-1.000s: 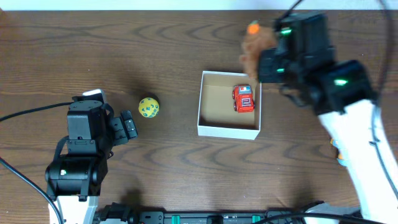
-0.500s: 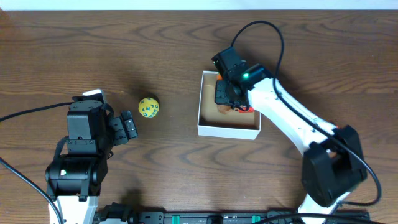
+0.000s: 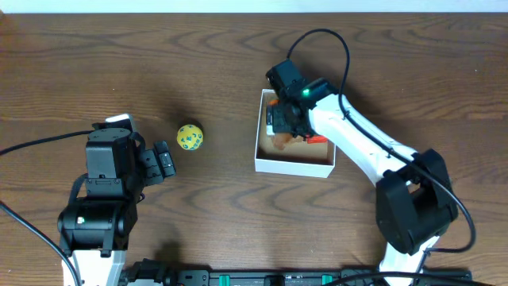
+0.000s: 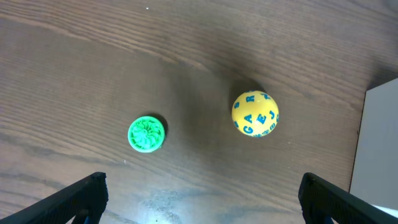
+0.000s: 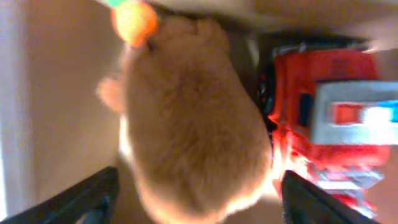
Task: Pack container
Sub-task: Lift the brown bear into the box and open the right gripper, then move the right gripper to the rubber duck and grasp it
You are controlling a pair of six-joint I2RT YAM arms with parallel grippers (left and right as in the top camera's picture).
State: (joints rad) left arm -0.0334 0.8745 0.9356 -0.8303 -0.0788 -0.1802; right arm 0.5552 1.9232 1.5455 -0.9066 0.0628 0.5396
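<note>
The container point(image 3: 294, 166), a low white box with a brown floor, sits at mid-table. Inside it lie a tan furry toy point(image 3: 283, 140) with an orange knob and a red toy car point(image 3: 316, 138). My right gripper point(image 3: 284, 121) hovers over the box's left half. In the right wrist view its jaws stand open point(image 5: 196, 199) on either side of the furry toy point(image 5: 193, 118), with a gap on each side, and the red car point(image 5: 323, 118) lies just right of the toy. My left gripper point(image 3: 164, 161) is open point(image 4: 202, 199) over bare wood, near a yellow lettered ball point(image 4: 255, 114).
The yellow ball point(image 3: 190, 137) rests left of the container. In the left wrist view a small green disc point(image 4: 147, 134) lies on the wood left of the ball, and the container's white wall point(image 4: 376, 143) shows at the right edge.
My right arm carried the furry toy from behind the box down into it beside the red car, and its jaws have opened off the toy. The left arm has stayed still.
</note>
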